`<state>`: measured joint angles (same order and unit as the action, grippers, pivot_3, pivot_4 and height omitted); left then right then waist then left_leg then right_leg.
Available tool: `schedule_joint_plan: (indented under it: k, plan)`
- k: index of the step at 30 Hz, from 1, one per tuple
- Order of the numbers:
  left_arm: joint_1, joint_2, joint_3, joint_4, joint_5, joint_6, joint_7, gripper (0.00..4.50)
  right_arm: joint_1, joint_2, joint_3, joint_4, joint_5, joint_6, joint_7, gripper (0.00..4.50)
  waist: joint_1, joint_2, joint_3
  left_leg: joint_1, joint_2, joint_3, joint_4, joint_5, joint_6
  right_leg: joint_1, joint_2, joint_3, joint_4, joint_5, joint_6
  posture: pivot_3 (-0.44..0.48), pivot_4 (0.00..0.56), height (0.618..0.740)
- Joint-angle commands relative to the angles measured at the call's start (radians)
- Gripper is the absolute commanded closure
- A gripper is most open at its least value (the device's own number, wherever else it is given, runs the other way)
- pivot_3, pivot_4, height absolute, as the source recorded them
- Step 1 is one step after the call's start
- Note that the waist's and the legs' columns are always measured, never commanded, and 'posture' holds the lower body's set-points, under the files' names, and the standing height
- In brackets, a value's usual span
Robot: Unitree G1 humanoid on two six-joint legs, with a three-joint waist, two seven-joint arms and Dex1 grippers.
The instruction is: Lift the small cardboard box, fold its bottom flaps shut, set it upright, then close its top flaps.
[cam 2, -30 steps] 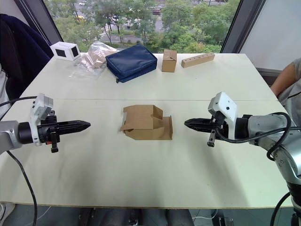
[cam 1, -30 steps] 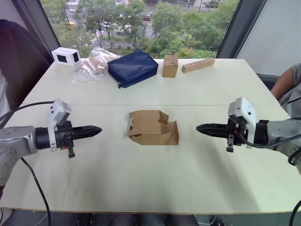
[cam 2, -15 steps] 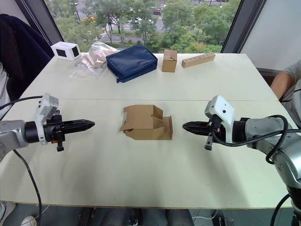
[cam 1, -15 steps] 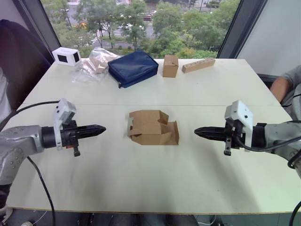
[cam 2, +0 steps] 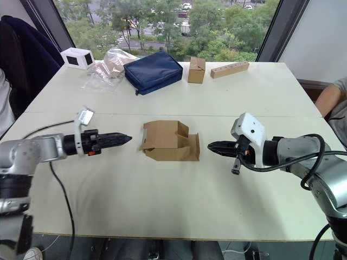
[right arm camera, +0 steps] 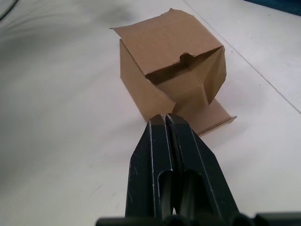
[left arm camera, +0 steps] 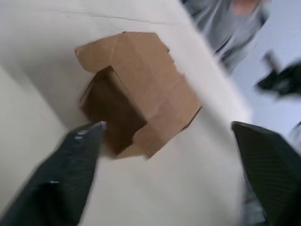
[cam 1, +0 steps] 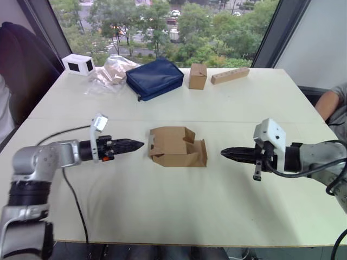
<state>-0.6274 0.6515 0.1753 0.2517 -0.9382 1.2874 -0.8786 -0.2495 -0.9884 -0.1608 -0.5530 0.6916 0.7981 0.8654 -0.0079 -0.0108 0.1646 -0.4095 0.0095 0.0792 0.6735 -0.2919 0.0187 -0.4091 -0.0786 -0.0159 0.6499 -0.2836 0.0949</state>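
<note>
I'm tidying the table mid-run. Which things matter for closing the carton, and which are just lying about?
For the job: small cardboard box, left claw, right claw.

Lying about: navy pouch, taped brown box, tan block, white box, plastic bag.

Matt board, matt table

Small cardboard box: plain brown corrugated cardboard, matt, unprinted. Table: smooth, pale, dull finish. Right gripper: black fingers, smooth with faint sheen. Pouch: navy cloth. Bag: clear, crinkled, glossy plastic.
</note>
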Motion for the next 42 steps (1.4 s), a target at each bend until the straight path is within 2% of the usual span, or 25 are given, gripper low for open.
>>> schedule_joint_plan:
  k: [1,5,10,15,25,26,28,30,36,37,42]
  plan:
    - [-0.087,-0.046,0.058,0.146,-0.031,0.105,0.033,0.05,0.024,0.006,-0.024,-0.049,-0.01,-0.014,-0.024,4.5,-0.001,0.0,0.0,0.0,0.0,0.0,0.002,-0.001,0.001,0.001,0.0,0.0,0.001,0.0,0.001,0.0,0.15,0.74]
    - [-0.154,-0.089,0.035,0.257,0.017,0.129,0.044,0.05,0.04,0.009,-0.044,-0.074,0.008,0.003,-0.046,4.5,-0.004,-0.001,0.001,-0.001,0.0,0.0,0.006,-0.002,0.003,0.001,0.001,0.0,0.001,0.0,0.001,0.0,0.15,0.74]
    - [-0.229,-0.17,-0.013,0.361,0.079,0.077,0.005,0.05,0.074,0.01,-0.076,-0.1,0.01,0.013,-0.079,4.5,0.009,-0.002,0.001,-0.001,0.0,0.0,0.008,-0.002,0.003,0.003,0.0,0.0,0.001,0.0,0.002,0.0,0.15,0.74]
    - [-0.299,-0.24,-0.061,0.477,0.165,-0.018,-0.059,0.05,0.114,0.012,-0.114,-0.147,0.034,0.039,-0.113,4.5,0.019,-0.002,0.001,-0.001,0.0,0.0,0.009,-0.001,0.002,0.003,0.0,0.0,0.001,0.0,0.001,0.0,0.15,0.74]
    - [-0.399,-0.302,-0.114,0.668,0.306,-0.156,-0.212,0.05,0.144,0.005,-0.157,-0.188,0.063,0.07,-0.153,4.5,0.02,-0.003,0.001,-0.001,0.0,0.0,0.008,-0.002,0.004,0.003,0.0,0.0,0.001,0.0,0.001,0.0,0.15,0.74]
    - [-0.405,-0.307,-0.12,0.679,0.318,-0.164,-0.228,0.55,0.144,0.004,-0.158,-0.189,0.065,0.072,-0.155,4.5,0.02,-0.003,0.001,-0.001,0.0,0.0,0.009,-0.002,0.004,0.003,0.0,0.0,0.001,0.0,0.001,0.0,0.15,0.74]
    - [-0.411,-0.311,-0.136,0.686,0.339,-0.168,-0.266,1.09,0.146,0.003,-0.161,-0.194,0.071,0.075,-0.162,4.5,0.019,-0.003,0.001,-0.001,0.0,0.0,0.008,-0.003,0.004,0.002,0.0,0.0,0.001,0.0,0.001,0.0,0.15,0.74]
    - [-0.412,-0.31,-0.147,0.685,0.354,-0.17,-0.297,1.85,0.151,0.002,-0.165,-0.198,0.074,0.077,-0.166,4.5,0.019,-0.003,0.001,-0.001,0.0,0.0,0.008,-0.003,0.005,0.002,0.0,0.0,0.001,0.0,0.001,0.0,0.15,0.74]
    - [-0.416,-0.296,-0.146,0.681,0.378,-0.153,-0.337,4.32,0.151,0.009,-0.158,-0.207,0.079,0.079,-0.184,4.5,0.019,-0.003,0.001,-0.001,0.0,0.0,0.009,-0.003,0.006,0.002,0.0,0.0,0.001,0.0,0.001,0.0,0.15,0.74]
    - [-0.414,-0.292,-0.145,0.67,0.377,-0.141,-0.343,4.46,0.149,0.013,-0.152,-0.207,0.077,0.077,-0.189,4.5,0.019,-0.003,0.001,-0.001,0.0,0.0,0.009,-0.003,0.006,0.002,0.0,0.0,0.001,0.0,0.001,0.0,0.15,0.74]
    - [-0.387,-0.264,-0.107,0.557,0.33,-0.044,-0.335,4.46,0.111,0.063,-0.107,-0.178,0.027,0.044,-0.251,4.5,0.018,-0.003,0.001,-0.001,0.0,0.0,0.009,-0.004,0.006,0.002,0.0,0.0,0.001,0.0,0.001,0.0,0.15,0.74]
